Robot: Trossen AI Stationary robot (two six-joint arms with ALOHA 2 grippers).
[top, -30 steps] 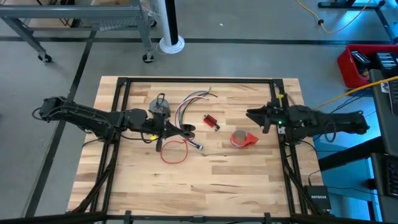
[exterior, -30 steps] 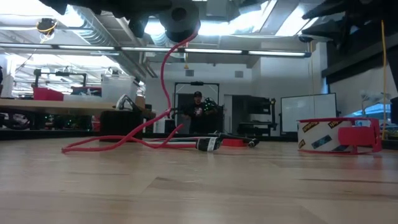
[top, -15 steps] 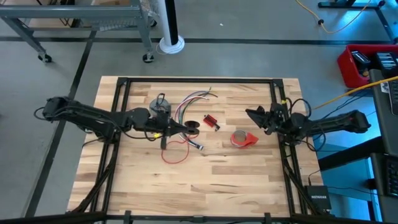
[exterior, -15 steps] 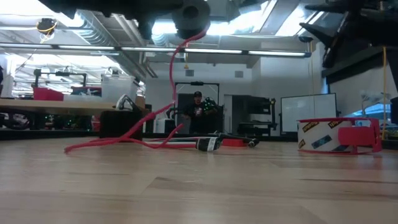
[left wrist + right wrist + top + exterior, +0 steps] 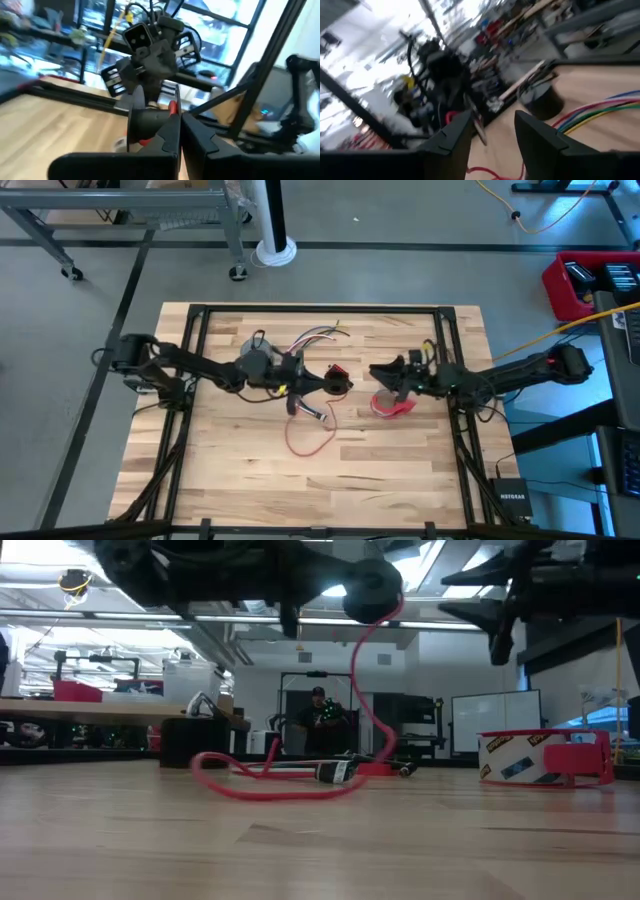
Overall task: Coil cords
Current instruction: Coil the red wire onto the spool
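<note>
My left gripper (image 5: 343, 385) reaches level over the table's middle, shut on the rim of a black spool, from which a red cord (image 5: 310, 438) hangs. My right gripper (image 5: 378, 376) faces it from the right, open, with nothing between its fingers, above the red tape roll (image 5: 392, 405). A bundle of coloured wires (image 5: 315, 338) lies at the far middle, its plug end (image 5: 318, 413) nearer. A grey coil with a black loop (image 5: 257, 356) sits partly under my left arm. My left gripper has the black spool's thin rim (image 5: 172, 108) between its shut fingers, and the red cord runs from the spool. The fingers lie level and point toward the table's right edge. The cord hangs slack below them, and its lower loop (image 5: 270, 786) lies on the table.
A small red block (image 5: 337, 372) lies just beyond my left gripper's tip. The black frame rails (image 5: 195, 340) run along both sides of the wooden top. Bare wood spreads across the near half (image 5: 320, 490). A person stands far back in the room (image 5: 318, 718).
My left gripper has gone toward the table's right edge and a little down, carrying the spool with the cord's upper end. The loop on the table has slid right with it. My right gripper has come down and toward the table's middle, so the two grippers now face each other closely.
</note>
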